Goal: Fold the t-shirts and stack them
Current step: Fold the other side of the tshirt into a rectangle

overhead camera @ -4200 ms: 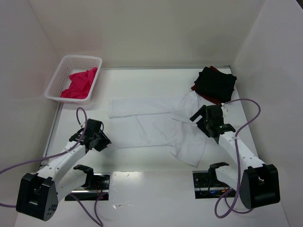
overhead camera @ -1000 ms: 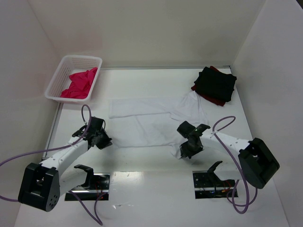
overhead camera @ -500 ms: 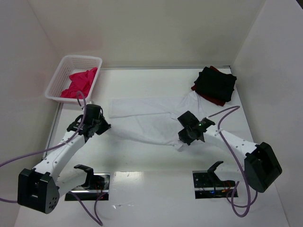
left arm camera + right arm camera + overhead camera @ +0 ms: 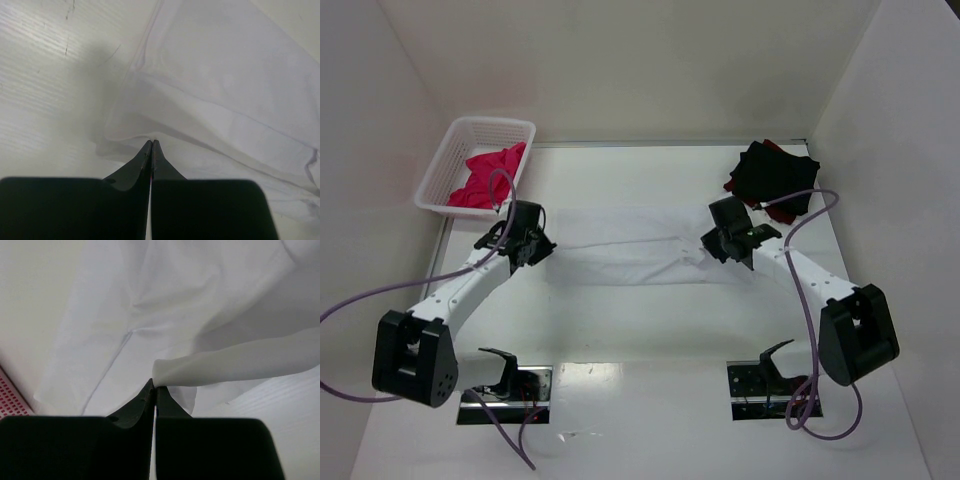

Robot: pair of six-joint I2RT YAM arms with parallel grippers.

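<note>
The white t-shirt (image 4: 630, 245) lies as a long band across the middle of the table, its near part lifted over the far part. My left gripper (image 4: 535, 250) is shut on its left near edge (image 4: 150, 137). My right gripper (image 4: 717, 247) is shut on a fold of its right end (image 4: 210, 367). A folded black t-shirt (image 4: 775, 175) lies at the back right on a dark red one (image 4: 735, 187). A pink-magenta t-shirt (image 4: 488, 175) lies bunched in the basket.
The white mesh basket (image 4: 445, 165) stands at the back left by the wall. White walls close in the table on the left, back and right. Purple cables loop from both arms.
</note>
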